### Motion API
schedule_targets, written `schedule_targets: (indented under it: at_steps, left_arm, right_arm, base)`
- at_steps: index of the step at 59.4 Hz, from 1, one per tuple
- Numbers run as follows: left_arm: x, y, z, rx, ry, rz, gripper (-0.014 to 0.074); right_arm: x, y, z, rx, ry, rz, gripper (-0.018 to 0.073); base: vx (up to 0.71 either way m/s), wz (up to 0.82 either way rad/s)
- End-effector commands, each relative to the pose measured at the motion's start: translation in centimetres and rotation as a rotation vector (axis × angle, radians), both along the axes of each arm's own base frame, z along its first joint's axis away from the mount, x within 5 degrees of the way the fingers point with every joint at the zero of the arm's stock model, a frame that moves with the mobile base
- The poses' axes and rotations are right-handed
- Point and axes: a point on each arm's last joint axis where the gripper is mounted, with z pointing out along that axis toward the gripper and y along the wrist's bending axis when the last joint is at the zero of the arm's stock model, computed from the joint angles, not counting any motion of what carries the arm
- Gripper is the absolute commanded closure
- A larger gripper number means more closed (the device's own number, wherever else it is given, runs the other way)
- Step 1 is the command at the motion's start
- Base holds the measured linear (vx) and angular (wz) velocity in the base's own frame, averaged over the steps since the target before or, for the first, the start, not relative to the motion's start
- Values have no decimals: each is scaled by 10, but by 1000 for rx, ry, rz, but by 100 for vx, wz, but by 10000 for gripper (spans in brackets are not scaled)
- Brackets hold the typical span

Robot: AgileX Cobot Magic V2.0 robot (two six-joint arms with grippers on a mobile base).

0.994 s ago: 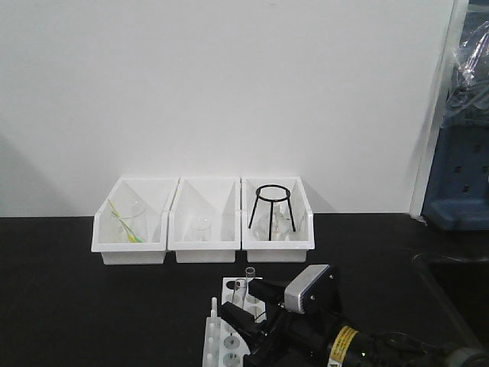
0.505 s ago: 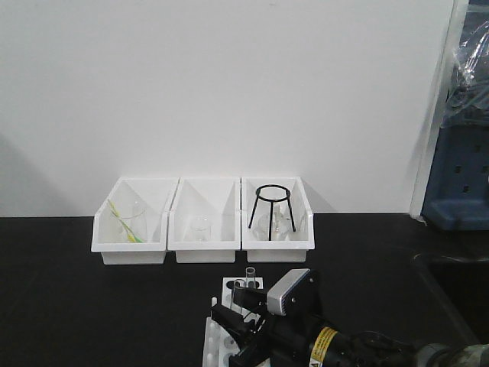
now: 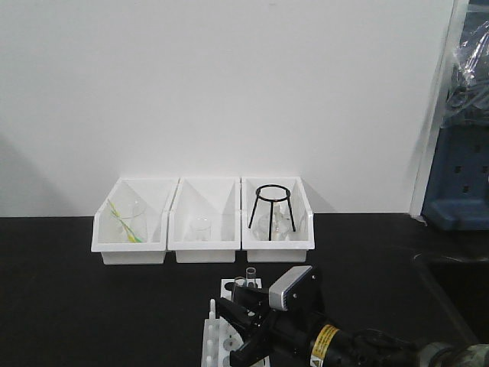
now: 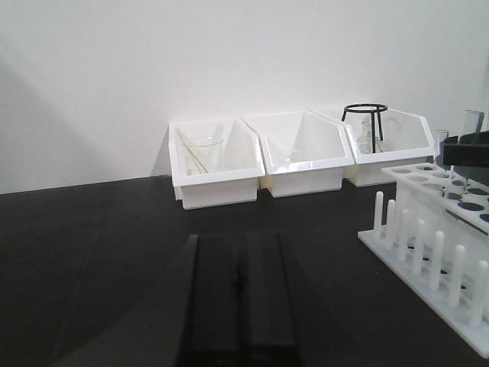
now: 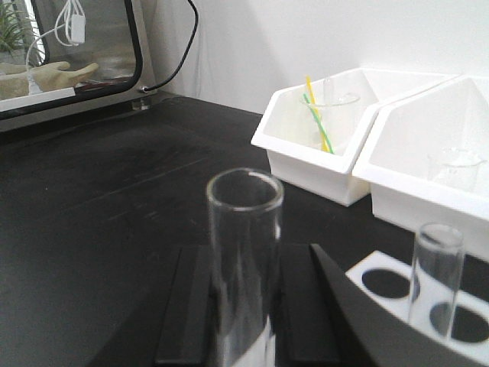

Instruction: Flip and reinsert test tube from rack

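The white rack (image 3: 216, 342) stands at the table's near edge, with pegs along its left side. Two clear tubes stand upright at its far end. The test tube (image 5: 244, 252) fills the middle of the right wrist view, and my right gripper (image 5: 246, 258) is shut on it, one black finger pressed against each side. The look-alike tube (image 5: 436, 267) stands in a hole of the rack (image 5: 380, 261) to the right. In the front view my right gripper (image 3: 235, 315) reaches over the rack toward the test tube (image 3: 239, 286). My left gripper (image 4: 241, 241) is shut on nothing, left of the rack (image 4: 428, 229).
Three white bins (image 3: 202, 238) line the back by the wall. The left one holds a beaker with a yellow-green straw (image 3: 131, 222), the middle a small beaker, the right a black tripod ring (image 3: 272, 200). Blue equipment (image 3: 458, 183) stands at the far right.
My right arm has moved left and slightly down over the rack, bringing its fingers up around the test tube. The tubes still stand in the rack.
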Motion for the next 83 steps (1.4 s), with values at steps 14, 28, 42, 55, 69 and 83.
schedule_targets:
  at_steps: [14, 28, 42, 55, 69, 83]
  left_arm:
    - [-1, 0, 10, -12, -94, 0, 602]
    - [-1, 0, 10, -12, -94, 0, 602]
    - [-1, 0, 10, -12, -94, 0, 602]
    - [-1, 0, 10, -12, -94, 0, 602]
    - [-1, 0, 10, -12, -94, 0, 602]
    - [-1, 0, 10, -12, -94, 0, 602]
  right_arm:
    - [-5, -6, 133, 167, -209, -37, 573]
    - [-12, -9, 196, -108, -443, -57, 573]
    - [-17, -20, 192, -1129, -1095, 84, 570]
    - [-16, -21, 198, -972, -939, 6, 570]
    - [-11, -34, 222, 21, -152, -310, 570]
    - [-8, -34, 215, 105, -81, -323, 570]
  base:
    - [0, 0]
    - [0, 0]
    - [0, 0]
    - [0, 0]
    - [0, 0]
    - [0, 0]
